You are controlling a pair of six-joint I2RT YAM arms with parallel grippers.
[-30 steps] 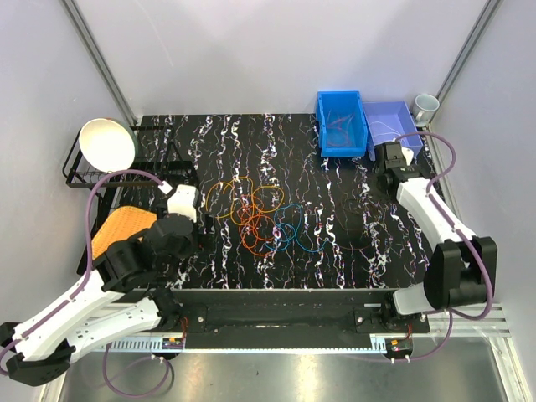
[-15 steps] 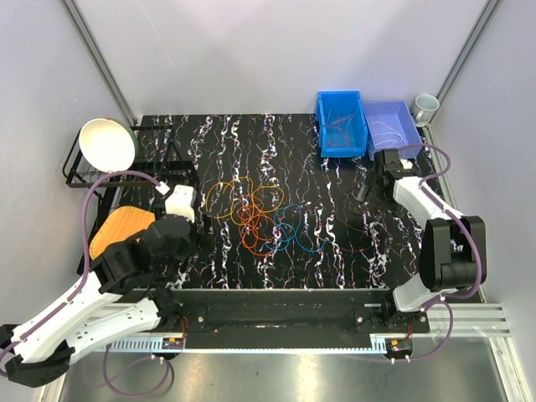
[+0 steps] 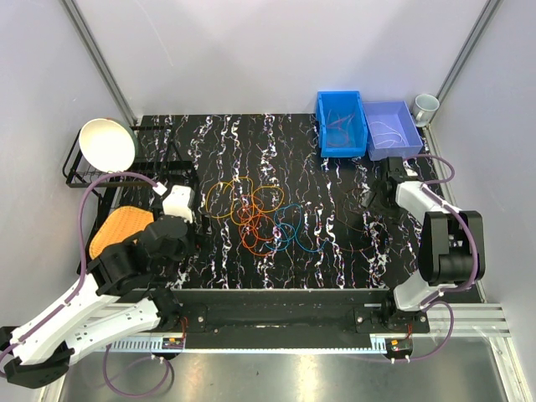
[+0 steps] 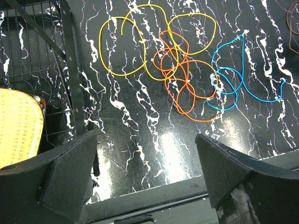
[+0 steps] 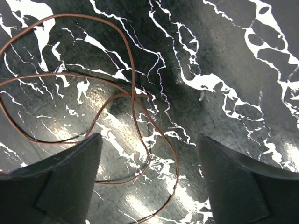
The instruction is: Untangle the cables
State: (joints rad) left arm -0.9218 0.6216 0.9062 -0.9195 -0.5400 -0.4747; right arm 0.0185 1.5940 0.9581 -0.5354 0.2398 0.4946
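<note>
1. Effector in use: right gripper (image 5: 149, 179), jaws spread wide with nothing between them, hanging low over the table (image 5: 243, 70).
2. Object at hand: dark red cable (image 5: 133, 86), flat on the table just ahead of the fingertips. Its loops spread toward the left-finger side. It crosses itself a little ahead of the gap, and one curve runs back between the two fingers. No other cable shows in this wrist view.
3. Second effector: left gripper (image 4: 147, 177), jaws likewise apart and empty, held above the table.
4. Main tangle, well ahead of the left gripper:
   - yellow cable (image 4: 101, 49), farthest out, with one loop on the left-finger side;
   - orange cable (image 4: 187, 83), straight ahead, laced through the yellow;
   - blue cable (image 4: 243, 65), toward the right-finger side, meeting the orange at its edge.
5. Step, as judged: the right gripper is taking up the dark red cable, which seems to lie apart from the tangle.
6. Method advised:
   - Centre the gap on a single strand, clear of the self-crossing.
   - Bring the fingertips down to the table itself, as so thin a wire would likely slip through a higher grip.
   - Close fully, then lift slowly.
7. Hazards, as judged:
   - Pinching two strands at the crossing would carry the loop along instead of opening it.
   - A fast pull may tighten the loop into a knot.
</note>
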